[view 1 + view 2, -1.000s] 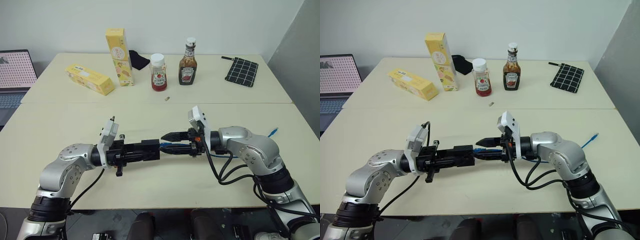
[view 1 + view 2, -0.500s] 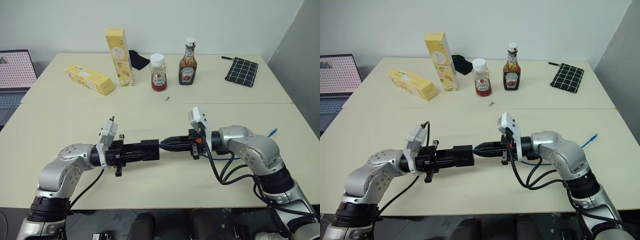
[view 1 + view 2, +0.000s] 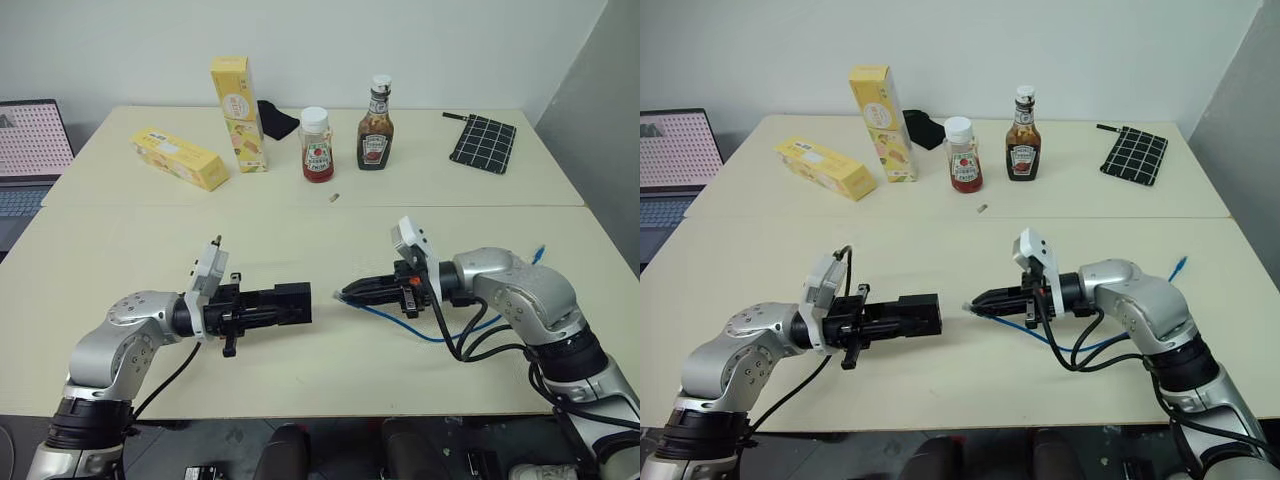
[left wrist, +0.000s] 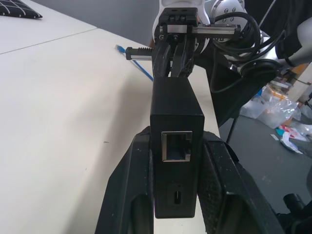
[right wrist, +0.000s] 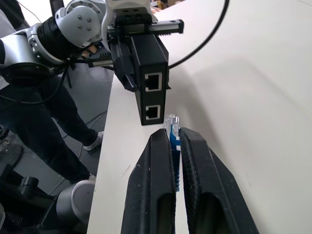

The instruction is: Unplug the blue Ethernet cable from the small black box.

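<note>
- A cream table is spread beneath both arms, its far half lying well beyond both sets of jaws.
- A laptop is seen at the table's far left edge, well away from the left gripper.
- Two yellow cartons are placed far beyond the left jaws: an upright carton and, to its left, a lying carton.
- A brown sauce bottle and a red sauce bottle are stood side by side, well beyond the gap between the two grippers.
- A black grid-patterned cloth is laid far beyond the right jaws, and a plain black cloth is tucked just behind the upright carton.
- The left gripper is held level and pointed toward the right gripper; its jaws are closed on the sides of the small black box, whose ports are turned outward and seen unoccupied in the right wrist view.
- The right gripper is pointed back at the box, its jaws pinched narrowly on the blue Ethernet cable just behind the clear plug.
- The plug is held apart from the box, in the gap between the two grippers; the cord is trailed behind the right jaws, across the table to its right edge.
- A tiny object is seen on the table, near the bottles; what it is cannot be told.
</note>
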Motion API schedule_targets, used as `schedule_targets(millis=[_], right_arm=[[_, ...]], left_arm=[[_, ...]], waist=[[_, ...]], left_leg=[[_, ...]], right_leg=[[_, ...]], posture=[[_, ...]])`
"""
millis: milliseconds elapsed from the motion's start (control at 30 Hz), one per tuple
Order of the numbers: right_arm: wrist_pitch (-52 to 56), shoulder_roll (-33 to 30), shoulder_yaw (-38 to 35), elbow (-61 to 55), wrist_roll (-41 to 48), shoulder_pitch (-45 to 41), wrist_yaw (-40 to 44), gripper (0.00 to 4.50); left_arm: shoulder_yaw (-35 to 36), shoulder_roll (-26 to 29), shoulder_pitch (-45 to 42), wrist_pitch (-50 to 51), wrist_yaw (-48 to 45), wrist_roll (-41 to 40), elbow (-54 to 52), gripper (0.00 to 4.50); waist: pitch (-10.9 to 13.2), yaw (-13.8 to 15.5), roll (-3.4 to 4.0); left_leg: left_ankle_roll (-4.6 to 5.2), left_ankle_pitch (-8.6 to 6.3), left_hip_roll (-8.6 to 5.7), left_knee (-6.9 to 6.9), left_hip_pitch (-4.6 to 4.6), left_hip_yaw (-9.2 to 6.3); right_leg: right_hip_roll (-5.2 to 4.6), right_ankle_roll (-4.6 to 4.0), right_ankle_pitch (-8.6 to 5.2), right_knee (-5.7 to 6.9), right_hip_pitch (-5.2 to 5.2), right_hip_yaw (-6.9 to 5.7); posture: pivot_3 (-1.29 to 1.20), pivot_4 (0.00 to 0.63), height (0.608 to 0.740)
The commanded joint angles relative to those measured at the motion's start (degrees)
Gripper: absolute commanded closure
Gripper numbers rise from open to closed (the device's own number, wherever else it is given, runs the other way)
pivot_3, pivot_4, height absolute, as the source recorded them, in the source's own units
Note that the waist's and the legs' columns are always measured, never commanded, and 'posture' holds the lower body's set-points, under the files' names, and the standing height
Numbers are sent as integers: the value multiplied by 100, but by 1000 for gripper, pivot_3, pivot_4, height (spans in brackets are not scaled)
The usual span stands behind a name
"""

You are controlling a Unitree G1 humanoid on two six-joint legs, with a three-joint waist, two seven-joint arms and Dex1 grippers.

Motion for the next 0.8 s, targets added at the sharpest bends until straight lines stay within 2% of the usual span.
schedule_targets(millis=[33, 133, 333, 467, 533, 567, 633, 733, 800], right_arm=[[-148, 23, -347, 37, -63, 45, -146, 4500], [-468, 254, -513, 432, -399, 50, -586, 4500], [-1837, 846, -322, 1876, -1972, -129, -2020, 4500], [-2431, 1134, -304, 2661, -2619, -253, -2560, 4500], [-2506, 1174, -362, 2733, -2681, -283, -2524, 3860], [-2486, 1159, -391, 2669, -2652, -276, -2428, 3736], [-2439, 1127, -435, 2561, -2601, -259, -2300, 3211], [-2291, 942, -490, 2075, -2437, -202, -1961, 2636], [-2090, 707, -507, 1521, -2171, -139, -1471, 2060]], left_arm=[[286, 15, 81, -68, 194, -71, -117, 3706], [442, 42, 193, -11, 407, -101, -168, 3706], [587, 48, 369, 92, 903, -22, -288, 3706], [583, 17, 376, 245, 1244, -20, -381, 3706], [678, -98, 371, 218, 1452, -78, -400, 3706], [713, -135, 379, 194, 1539, -75, -401, 3706], [741, -183, 390, 150, 1669, -35, -404, 3706], [772, -276, 431, -33, 1911, 149, -383, 3706], [715, -293, 537, -398, 2025, 489, -349, 3706]], waist=[[0, 1, 0], [0, 0, 0], [0, -4, 0], [0, -7, 0], [0, -4, 0], [0, -3, 0], [0, -3, 0], [2, -3, 3], [2, -1, 4]], left_leg=[[0, 0, 0, 0, 0, 0], [0, 0, 0, 0, 1, 0], [0, 0, 0, -2, 1, 4], [-1, 1, 0, -2, 0, 7], [-1, 1, 0, -2, 0, 7], [-1, 1, -1, -2, -1, 7], [-1, 1, -1, -1, -1, 7], [-1, 1, 1, -2, -1, 5], [-1, 1, 0, -1, -2, 5]], right_leg=[[0, 0, 0, 0, 0, 0], [0, 0, 0, 1, 0, 0], [0, 0, 0, 2, -3, 3], [0, 0, 0, 3, -5, 5], [-1, 0, 0, 2, -5, 5], [-2, 0, 0, 2, -5, 5], [-3, 0, 0, 2, -4, 5], [-3, 0, 0, 3, -5, 4], [-3, 0, 0, 2, -5, 4]], posture=[[0, 150, 740], [0, 150, 740], [0, 150, 740], [0, 150, 740], [0, 150, 740], [0, 150, 740], [0, 150, 740], [0, 150, 740], [0, 150, 740]])
